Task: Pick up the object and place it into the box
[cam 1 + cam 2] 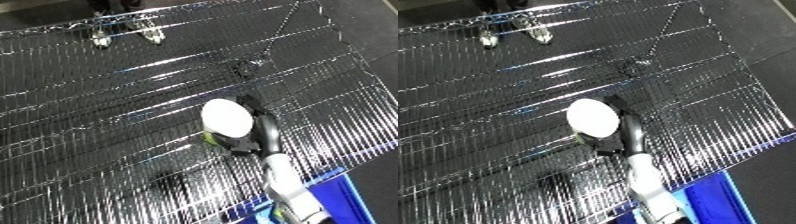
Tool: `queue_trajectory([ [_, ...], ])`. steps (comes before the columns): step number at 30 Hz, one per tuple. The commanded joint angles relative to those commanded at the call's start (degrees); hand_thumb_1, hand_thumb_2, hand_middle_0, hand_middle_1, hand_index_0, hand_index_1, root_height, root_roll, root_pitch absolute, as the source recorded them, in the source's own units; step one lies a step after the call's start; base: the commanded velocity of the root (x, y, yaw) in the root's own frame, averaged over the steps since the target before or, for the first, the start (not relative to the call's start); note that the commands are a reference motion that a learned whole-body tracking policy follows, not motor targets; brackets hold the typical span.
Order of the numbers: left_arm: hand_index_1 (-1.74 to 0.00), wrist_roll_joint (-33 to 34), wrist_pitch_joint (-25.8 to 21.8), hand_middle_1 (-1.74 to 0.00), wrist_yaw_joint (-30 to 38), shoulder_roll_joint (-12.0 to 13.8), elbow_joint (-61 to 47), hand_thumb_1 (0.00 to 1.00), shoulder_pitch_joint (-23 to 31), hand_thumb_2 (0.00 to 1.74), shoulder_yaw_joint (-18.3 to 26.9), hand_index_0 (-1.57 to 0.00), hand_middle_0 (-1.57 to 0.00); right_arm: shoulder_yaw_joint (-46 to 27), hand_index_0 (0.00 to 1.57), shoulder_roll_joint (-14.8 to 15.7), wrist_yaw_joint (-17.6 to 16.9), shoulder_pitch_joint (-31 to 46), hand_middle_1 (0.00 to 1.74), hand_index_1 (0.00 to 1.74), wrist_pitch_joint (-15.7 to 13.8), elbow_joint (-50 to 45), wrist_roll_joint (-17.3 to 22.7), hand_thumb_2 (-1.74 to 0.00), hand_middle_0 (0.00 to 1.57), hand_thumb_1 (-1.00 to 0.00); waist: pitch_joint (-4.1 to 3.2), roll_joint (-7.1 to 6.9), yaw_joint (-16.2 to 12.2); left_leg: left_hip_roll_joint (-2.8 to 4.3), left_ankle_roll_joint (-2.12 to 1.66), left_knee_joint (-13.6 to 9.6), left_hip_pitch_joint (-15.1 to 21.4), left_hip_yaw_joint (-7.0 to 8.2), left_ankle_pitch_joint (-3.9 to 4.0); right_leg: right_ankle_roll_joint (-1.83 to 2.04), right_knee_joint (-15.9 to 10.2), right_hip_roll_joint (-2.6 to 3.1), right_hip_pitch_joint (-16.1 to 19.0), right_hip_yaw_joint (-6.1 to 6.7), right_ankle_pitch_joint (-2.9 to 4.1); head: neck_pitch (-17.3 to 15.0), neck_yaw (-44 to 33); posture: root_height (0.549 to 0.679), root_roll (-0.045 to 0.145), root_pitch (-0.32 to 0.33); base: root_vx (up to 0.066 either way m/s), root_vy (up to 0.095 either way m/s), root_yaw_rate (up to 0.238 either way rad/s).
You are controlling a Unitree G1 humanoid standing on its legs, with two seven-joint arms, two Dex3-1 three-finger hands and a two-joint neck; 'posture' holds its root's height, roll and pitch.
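My right forearm (289, 187) comes up from the lower edge over a wire mesh surface (107, 115). Its black hand (259, 134) is curled round a white round object (225, 117), with fingers showing above and below the object's rim. A small yellow-green patch (209, 136) shows at the object's lower left edge. The object is held over the mesh, left of the blue bin (345, 192), whose rim shows at the lower right. My left hand appears in neither view.
The shiny wire mesh fills most of both views and slopes up to the far side. Two feet in light shoes stand at the top left. Dark floor (364, 30) lies beyond the mesh's right edge.
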Motion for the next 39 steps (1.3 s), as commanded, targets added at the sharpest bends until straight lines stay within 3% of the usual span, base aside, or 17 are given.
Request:
queue_trajectory([
  [7,-1.74,1.2,-1.2,-1.74,-1.4,-1.3,0.3,1.0,1.8,1.74,1.4,-1.57,-1.57,-4.1,1.18,-0.7,-2.0,5.7,1.3,1.3,0.8,-11.1,-2.7,-1.3,1.18,-0.75,0.0,-1.48,-2.5,0.82,-0.27,-1.8,3.5,0.64,-0.07,0.42,-3.0,0.79,3.1,0.82,0.8,-1.3,-0.9,0.645,0.07,0.094,-0.074,0.044,-0.171],
  [11,-1.74,1.8,-1.4,-1.74,-2.4,-2.3,0.6,1.0,2.4,1.74,2.3,-1.57,-1.57,-6.8,1.18,-0.6,-2.6,9.7,1.3,1.3,2.0,-17.3,-4.3,-1.3,1.18,-0.75,0.0,-2.17,-4.1,1.28,-0.45,-2.8,6.2,1.48,-0.2,0.63,-5.1,0.98,5.4,1.45,1.38,-2.7,-1.0,0.649,0.071,0.077,-0.073,0.062,-0.204],
  [19,-1.74,2.9,-1.2,-1.74,-4.3,-4.0,1.1,1.0,2.8,1.74,3.5,-1.57,-1.57,-11.1,1.18,0.1,-4.4,18.3,1.3,1.3,3.6,-26.7,-8.8,-1.3,1.18,-0.75,0.0,-3.11,-7.5,2.24,-0.8,-4.2,11.4,3.38,-0.85,1.22,-8.9,0.44,10.0,2.94,2.62,-3.6,1.1,0.656,0.073,0.04,-0.067,0.066,-0.194],
  [25,-1.74,3.5,-2.0,-1.74,-4.9,-5.7,1.6,1.0,3.7,1.74,4.5,-1.57,-1.57,-15.0,1.18,1.0,-5.8,26.2,1.3,1.3,3.2,-31.2,-10.7,-1.3,1.18,-0.75,0.0,-3.07,-10.8,3.08,-1.13,-6.0,15.9,5.72,-1.34,1.93,-12.5,-0.24,13.6,4.23,3.81,-5.0,3.5,0.662,0.075,0.014,-0.039,0.101,-0.245],
  [30,-1.74,3.3,-3.5,-1.74,-4.4,-7.0,1.8,1.0,5.2,1.74,5.7,-1.57,-1.57,-19.4,1.18,1.2,-6.2,33.9,1.3,1.3,2.1,-33.4,-9.5,-1.3,1.18,-0.75,-0.14,-2.47,-14.1,4.19,-1.3,-7.2,19.5,8.15,-2.01,2.44,-14.6,-0.4,15.7,5.54,4.22,-8.9,7.5,0.664,0.076,-0.003,-0.012,0.136,-0.296],
  [33,-1.74,3.1,-4.3,-1.74,-4.5,-7.8,2.0,1.0,6.3,1.74,6.4,-1.57,-1.57,-22.0,1.18,2.0,-5.9,39.1,1.3,1.3,0.2,-33.7,-7.6,-1.3,1.18,-0.75,-0.48,-2.02,-16.0,4.76,-1.36,-7.5,21.3,9.44,-2.4,2.63,-15.2,-0.26,16.8,6.42,4.13,-9.5,9.3,0.664,0.076,-0.014,0.021,0.113,-0.269],
  [39,-1.74,3.2,-5.5,-1.74,-5.3,-9.0,2.2,1.0,8.6,1.74,7.4,-1.57,-1.57,-25.9,1.18,4.1,-5.7,47.2,1.3,1.3,-3.0,-33.4,-4.6,-1.3,1.18,-0.75,-1.22,-1.22,-19.1,5.04,-1.0,-9.0,24.4,11.41,-3.06,3.18,-16.6,-0.21,18.3,7.84,4.13,-10.6,10.7,0.666,0.077,-0.023,0.01,0.079,-0.203],
])
